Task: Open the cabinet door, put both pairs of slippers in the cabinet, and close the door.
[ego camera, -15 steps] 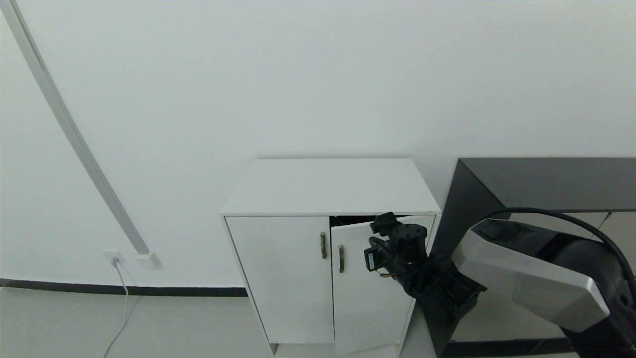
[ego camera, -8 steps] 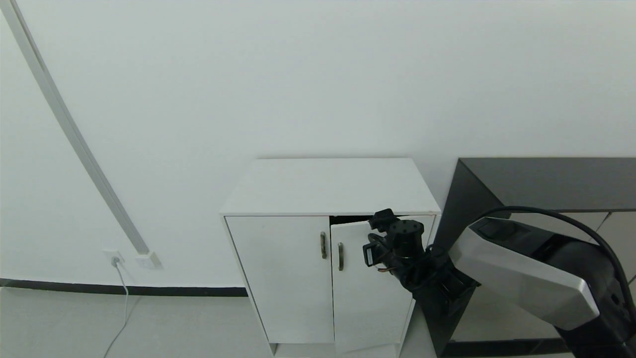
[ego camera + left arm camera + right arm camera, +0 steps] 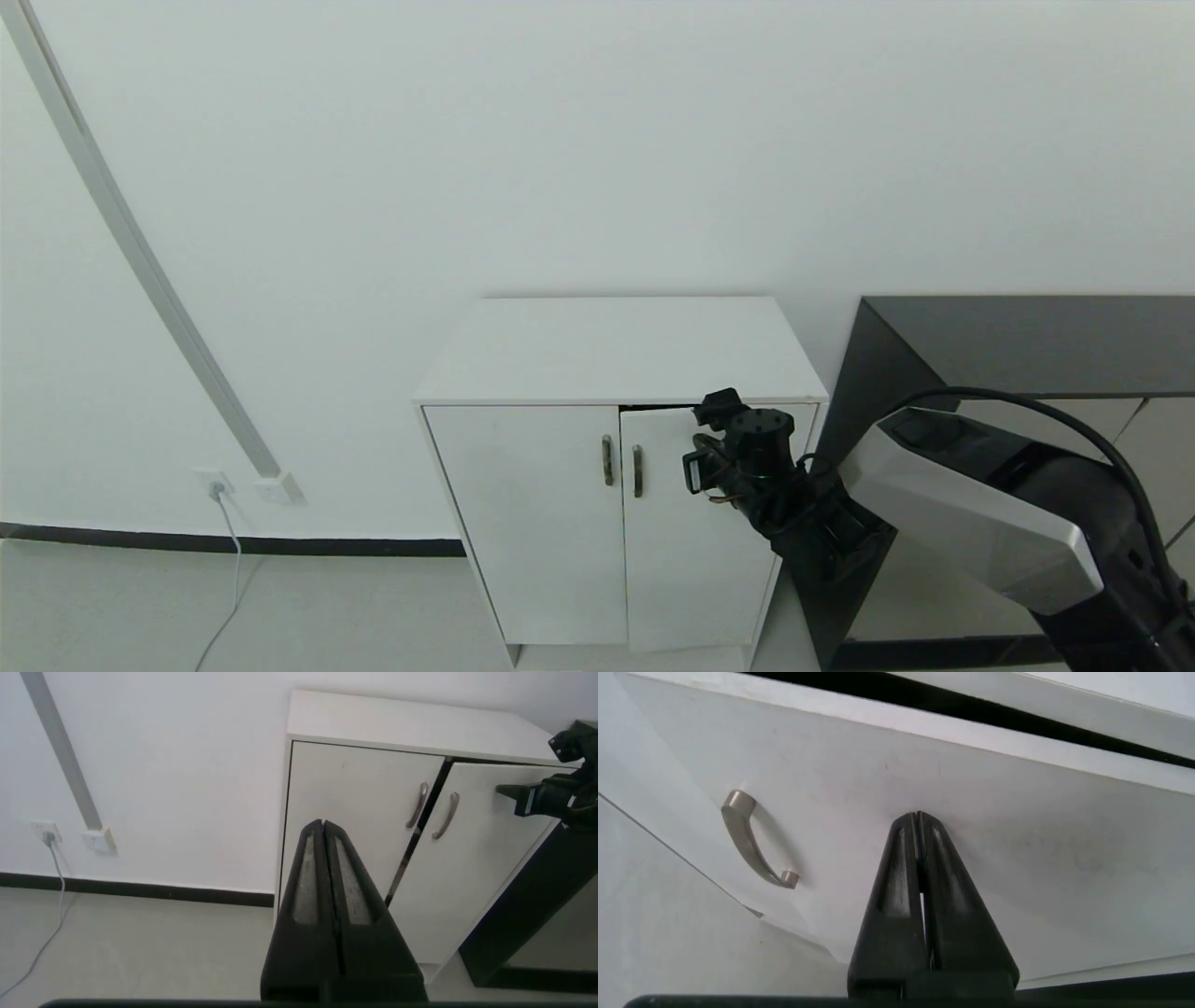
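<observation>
The white cabinet (image 3: 616, 350) stood in the lower centre of the head view, against the wall. Its left door (image 3: 523, 523) sat flush. The right door (image 3: 691, 579) was nearly shut, with a thin dark slit (image 3: 658, 407) open along its upper edge. The right gripper (image 3: 918, 821), pressed together and holding nothing, appeared to touch the face of that door with its tips, beside the curved handle (image 3: 758, 838). The left gripper (image 3: 323, 826), also pressed together and empty, hung well apart from the cabinet, out in front of it. The doors hid the inside, so whether both pairs of slippers lay there could not be told. As I judged it, the task was at its closing step, and what remained was a last push to seat the right door flush.
</observation>
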Robot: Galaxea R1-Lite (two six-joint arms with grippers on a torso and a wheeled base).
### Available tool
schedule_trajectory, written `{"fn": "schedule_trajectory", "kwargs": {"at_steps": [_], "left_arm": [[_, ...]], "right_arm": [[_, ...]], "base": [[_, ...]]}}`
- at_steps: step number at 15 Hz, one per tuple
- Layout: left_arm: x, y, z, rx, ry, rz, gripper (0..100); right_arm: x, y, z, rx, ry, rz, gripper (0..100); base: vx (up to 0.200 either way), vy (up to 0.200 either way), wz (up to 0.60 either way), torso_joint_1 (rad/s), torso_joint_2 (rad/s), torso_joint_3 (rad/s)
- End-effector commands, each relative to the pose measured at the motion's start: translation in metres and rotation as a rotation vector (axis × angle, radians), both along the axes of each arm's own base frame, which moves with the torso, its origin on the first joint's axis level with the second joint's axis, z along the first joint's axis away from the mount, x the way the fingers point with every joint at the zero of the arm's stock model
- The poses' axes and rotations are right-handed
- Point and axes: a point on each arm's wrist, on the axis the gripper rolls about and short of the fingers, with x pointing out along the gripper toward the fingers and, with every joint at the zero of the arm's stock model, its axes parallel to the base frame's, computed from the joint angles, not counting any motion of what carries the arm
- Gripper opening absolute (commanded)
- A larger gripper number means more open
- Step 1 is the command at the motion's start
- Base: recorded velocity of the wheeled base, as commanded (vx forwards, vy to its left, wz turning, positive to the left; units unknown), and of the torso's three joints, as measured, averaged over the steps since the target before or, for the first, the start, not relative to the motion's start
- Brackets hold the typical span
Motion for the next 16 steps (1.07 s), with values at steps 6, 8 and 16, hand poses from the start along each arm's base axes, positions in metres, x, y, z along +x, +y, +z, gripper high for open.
{"fn": "schedule_trajectory", "kwargs": {"at_steps": [6,8,16], "left_arm": [[0.000,0.000,0.000,0.000,-0.001,0.001,0],[0.000,0.000,0.000,0.000,0.001,0.001,0],[0.000,0.000,0.000,0.000,-0.001,0.001,0]], "right_arm": [[0.010,-0.003,-0.002,-0.001,0.000,-0.016,0],[0.012,-0.003,-0.005,-0.001,0.000,-0.019,0],[0.016,-0.003,-0.007,0.001,-0.006,-0.021,0]], "base": [[0.000,0.000,0.00,0.000,0.00,0.000],[0.000,0.000,0.00,0.000,0.00,0.000],[0.000,0.000,0.00,0.000,0.00,0.000]]}}
